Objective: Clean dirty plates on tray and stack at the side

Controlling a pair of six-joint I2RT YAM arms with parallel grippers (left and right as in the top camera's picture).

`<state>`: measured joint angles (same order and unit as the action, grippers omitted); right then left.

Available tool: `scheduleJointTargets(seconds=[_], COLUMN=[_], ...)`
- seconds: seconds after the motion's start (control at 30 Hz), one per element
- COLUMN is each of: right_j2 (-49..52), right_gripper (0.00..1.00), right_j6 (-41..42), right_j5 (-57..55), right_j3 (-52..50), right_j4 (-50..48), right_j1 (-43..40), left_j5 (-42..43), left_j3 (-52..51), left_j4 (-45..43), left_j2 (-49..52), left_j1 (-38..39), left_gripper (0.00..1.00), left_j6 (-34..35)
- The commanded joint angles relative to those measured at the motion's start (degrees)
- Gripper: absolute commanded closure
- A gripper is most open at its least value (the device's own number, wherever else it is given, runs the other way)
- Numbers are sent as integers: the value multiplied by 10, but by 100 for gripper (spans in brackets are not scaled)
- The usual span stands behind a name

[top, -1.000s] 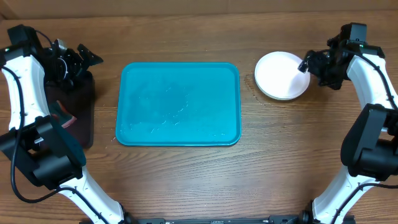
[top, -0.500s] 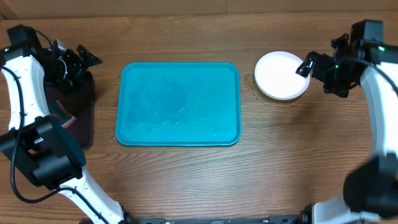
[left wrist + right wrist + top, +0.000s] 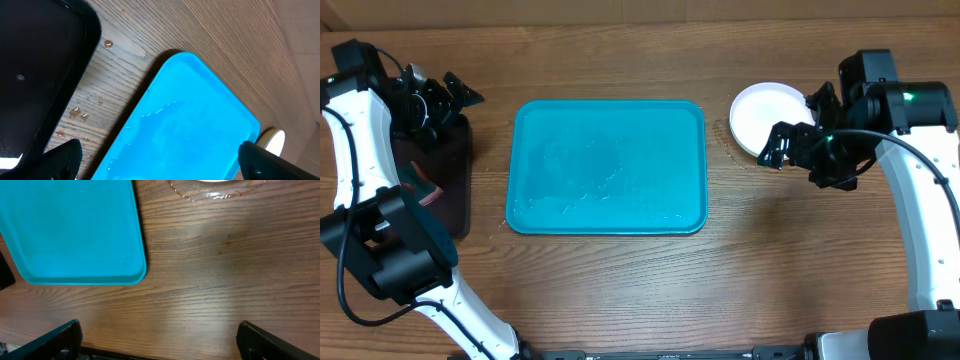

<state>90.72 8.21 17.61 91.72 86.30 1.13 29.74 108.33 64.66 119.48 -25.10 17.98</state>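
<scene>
The turquoise tray (image 3: 607,165) lies at the table's middle, wet and with no plates on it; it also shows in the left wrist view (image 3: 190,125) and the right wrist view (image 3: 70,230). A white plate (image 3: 760,118) sits on the table to the tray's right, and a sliver of it shows in the left wrist view (image 3: 274,140). The light blue and yellow-green plates are not visible. My right gripper (image 3: 794,135) is open and empty above the plate's front edge (image 3: 160,342). My left gripper (image 3: 445,95) is open and empty at the far left (image 3: 160,160).
A black tray (image 3: 445,190) stands left of the turquoise tray, with a small red and teal item (image 3: 420,185) in it; its corner shows in the left wrist view (image 3: 35,60). Water drops (image 3: 80,112) lie on the wood between the trays. A wet ring (image 3: 215,195) surrounds the plate.
My right arm has swung from the plate's right side toward the front and left, with the gripper still open. The left arm, tray and plate have not moved.
</scene>
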Motion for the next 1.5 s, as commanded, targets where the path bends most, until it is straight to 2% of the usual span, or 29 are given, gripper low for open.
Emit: scheduleJointTargets(seconds=[0.0,0.53,0.7,0.8,0.9,1.13,1.27,1.47], right_j2=[0,0,-30,-82,-157,-376,-559,-750], right_gripper=[0,0,0,0,0,0,0,0], right_j6=[-5,-6,-12,-16,-16,-9,-5,22], right_j5=[1,-18,-25,-25,-24,-10,17,20], right_j3=[2,2,1,-28,-102,-348,-510,-671], right_j4=[-4,-14,-72,-136,-212,-393,-508,-599], right_j1=[1,2,2,7,6,5,-16,-31], left_j5=[-4,-4,-4,-4,-4,-4,-4,-4], left_j3=[8,8,8,8,8,8,8,8], left_j4=[-2,-2,-2,-2,-2,-2,-2,-2], left_j2=[-8,-8,-8,-8,-8,-8,-8,-8], left_j1=[0,0,1,1,1,0,1,0], left_gripper=[0,0,0,0,0,0,0,0], left_j6=[2,2,2,2,2,2,2,2])
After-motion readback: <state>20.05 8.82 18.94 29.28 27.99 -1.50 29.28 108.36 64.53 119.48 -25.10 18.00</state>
